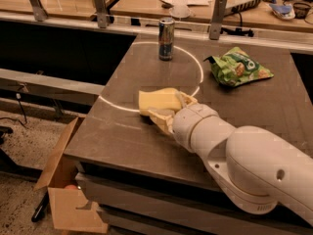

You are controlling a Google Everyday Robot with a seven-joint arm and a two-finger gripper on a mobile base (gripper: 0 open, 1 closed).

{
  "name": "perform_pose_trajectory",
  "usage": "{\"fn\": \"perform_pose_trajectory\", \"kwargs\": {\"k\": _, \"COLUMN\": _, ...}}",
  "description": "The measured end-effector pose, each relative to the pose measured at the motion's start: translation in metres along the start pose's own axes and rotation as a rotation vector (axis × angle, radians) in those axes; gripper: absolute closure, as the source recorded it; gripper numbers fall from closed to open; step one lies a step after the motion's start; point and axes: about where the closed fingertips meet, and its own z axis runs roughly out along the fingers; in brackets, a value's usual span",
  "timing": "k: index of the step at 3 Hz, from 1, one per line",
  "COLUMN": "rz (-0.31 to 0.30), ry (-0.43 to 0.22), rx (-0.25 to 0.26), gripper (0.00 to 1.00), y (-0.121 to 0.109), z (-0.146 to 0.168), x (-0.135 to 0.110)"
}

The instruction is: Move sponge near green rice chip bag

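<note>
Sponge (155, 101), pale yellow, lies near the middle of the dark tabletop (122, 141), on the painted white circle line (198, 65), grasped at its right end by the gripper (168, 107), whose cream fingers are clenched on it. The white arm (244, 165) enters from the lower right. The green rice chip bag (238, 66) rests well apart, toward the far right. A drink can (166, 31) stands upright at the far edge. An open cardboard box (63, 190) sits on the floor at left.

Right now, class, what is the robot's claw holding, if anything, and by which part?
Above the dark table, the claw grips the pale yellow foam sponge by the end nearest the arm.
</note>
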Motion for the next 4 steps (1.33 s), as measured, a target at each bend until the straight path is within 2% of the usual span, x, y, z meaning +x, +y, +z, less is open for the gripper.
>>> {"fn": "perform_pose_trajectory", "kwargs": {"k": 1, "rz": -0.003, "ry": 0.045, "rx": 0.258, "gripper": 1.00, "y": -0.071, "z": -0.062, "x": -0.003}}
{"fn": "perform_pose_trajectory", "kwargs": {"k": 2, "rz": 0.023, "ry": 0.096, "rx": 0.413, "gripper": 1.00, "y": -0.130, "z": -0.107, "x": 0.017}}
{"fn": "perform_pose_trajectory", "kwargs": {"k": 3, "rz": 0.060, "ry": 0.109, "rx": 0.462, "gripper": 0.99, "y": -0.165, "z": -0.117, "x": 0.032}}
{"fn": "perform_pose_trajectory", "kwargs": {"k": 4, "rz": 0.085, "ry": 0.101, "rx": 0.449, "gripper": 0.77, "y": -0.180, "z": -0.097, "x": 0.037}}
